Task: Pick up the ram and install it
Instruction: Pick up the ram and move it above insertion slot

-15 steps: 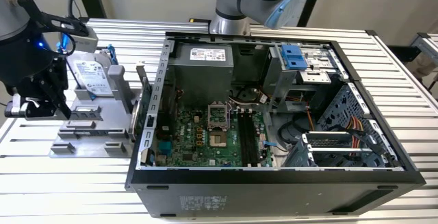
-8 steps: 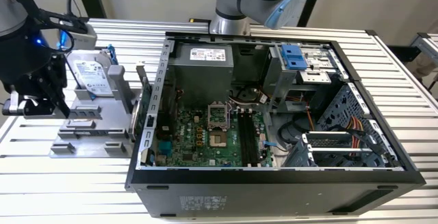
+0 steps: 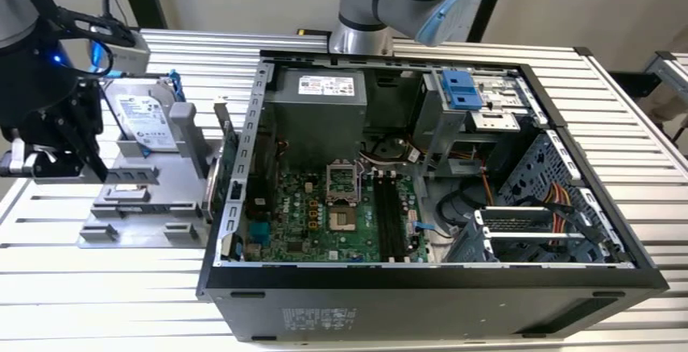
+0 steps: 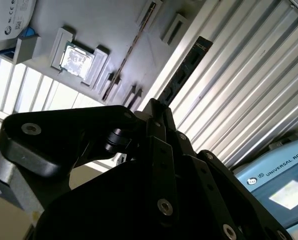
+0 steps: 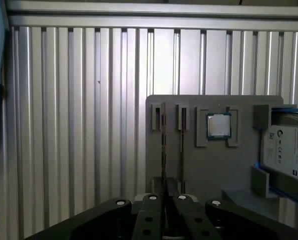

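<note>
Pinching the ram [image 4: 186, 67] at one end, the gripper [image 4: 157, 111] hangs over the ribbed metal table [image 4: 248, 90], its black fingers [image 4: 159, 132] drawn tight against the stick.

- Second wrist view: the ram juts straight out from the fingertips, with dark chips in a row along its face. A small printed sticker sits at its far end; the lettering is not transcribed.
- First wrist view: the same ram [image 5: 163, 150] is seen edge-on, a thin line running out from between the fingers above the grey fixture [image 5: 213, 170].
- Fixture contents: a second thin stick [image 4: 133, 47] is seated in the slot nearest the processor chip [image 4: 79, 57]. Beyond the chip sits the hard drive [image 5: 288, 145], which has a white printed label and a blue bracket.
- Beside the table in the second wrist view is a blue housing [image 4: 273, 180] with dark lettering.

Exterior view:
- The fixture [image 3: 140, 223] sits at 9 o'clock of the open computer case [image 3: 430, 304].
- The arm's black wrist [image 3: 38, 86], with a blue light on it, is at 10 o'clock of the fixture.
- The hard drive [image 3: 140, 118] stands tilted at the fixture's 12 o'clock end.
- Inside the case, the black motherboard slots [image 3: 387, 215] run from 12 to 6, at 3 o'clock of the processor socket [image 3: 344, 221].
- The power supply [image 3: 322, 106], with a white label, lies at 12 o'clock of the board.
- The case's near wall carries a small block of white print.
- The ram is well apart from the slots, over the fixture.
</note>
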Controlling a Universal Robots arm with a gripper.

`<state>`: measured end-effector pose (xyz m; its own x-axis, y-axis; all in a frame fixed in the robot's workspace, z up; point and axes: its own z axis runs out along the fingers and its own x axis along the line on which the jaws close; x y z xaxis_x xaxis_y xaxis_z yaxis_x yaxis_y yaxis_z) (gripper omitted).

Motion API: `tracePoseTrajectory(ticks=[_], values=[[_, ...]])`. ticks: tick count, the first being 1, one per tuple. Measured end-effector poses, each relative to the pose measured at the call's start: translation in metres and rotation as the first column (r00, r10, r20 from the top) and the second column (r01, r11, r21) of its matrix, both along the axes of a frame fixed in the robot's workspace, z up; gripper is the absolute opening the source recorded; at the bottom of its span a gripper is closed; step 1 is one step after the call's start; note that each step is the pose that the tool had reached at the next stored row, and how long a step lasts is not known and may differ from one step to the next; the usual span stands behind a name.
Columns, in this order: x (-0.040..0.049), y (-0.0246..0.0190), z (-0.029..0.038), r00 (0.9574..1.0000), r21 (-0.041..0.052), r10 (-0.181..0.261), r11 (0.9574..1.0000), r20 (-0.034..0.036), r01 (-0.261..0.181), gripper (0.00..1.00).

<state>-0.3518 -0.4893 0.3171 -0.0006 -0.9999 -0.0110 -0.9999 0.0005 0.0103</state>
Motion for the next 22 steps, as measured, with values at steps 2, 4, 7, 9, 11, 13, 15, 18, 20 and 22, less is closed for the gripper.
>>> tracePoseTrajectory(ticks=[2, 4, 7, 9, 11, 13, 15, 18, 20, 22], values=[[0.0000, 0.0000, 0.0014, 1.0000, 0.0000, 0.000, 1.0000, 0.0000, 0.000, 0.00], [0.0000, 0.0000, 0.0027, 1.0000, 0.0000, 0.000, 1.0000, 0.0001, 0.000, 0.00], [0.0000, 0.0000, 0.0049, 1.0000, -0.0001, 0.000, 1.0000, 0.0000, 0.000, 0.00], [0.0000, 0.0000, 0.0063, 1.0000, 0.0001, 0.000, 1.0000, 0.0001, 0.000, 0.00], [-0.0001, 0.0000, 0.0080, 1.0000, 0.0000, 0.000, 1.0000, 0.0000, 0.000, 0.00], [-0.0001, 0.0000, 0.0093, 1.0000, 0.0001, 0.000, 1.0000, 0.0000, 0.000, 0.00], [-0.0001, 0.0000, 0.0101, 1.0000, 0.0002, 0.000, 1.0000, 0.0001, 0.000, 0.00], [0.0000, 0.0000, 0.0104, 1.0000, 0.0002, 0.000, 1.0000, 0.0002, 0.000, 0.00], [-0.0001, 0.0000, 0.0107, 1.0000, 0.0001, 0.000, 1.0000, 0.0000, 0.000, 0.00], [-0.0001, 0.0000, 0.0112, 1.0000, 0.0001, 0.000, 1.0000, 0.0000, 0.000, 0.00]])
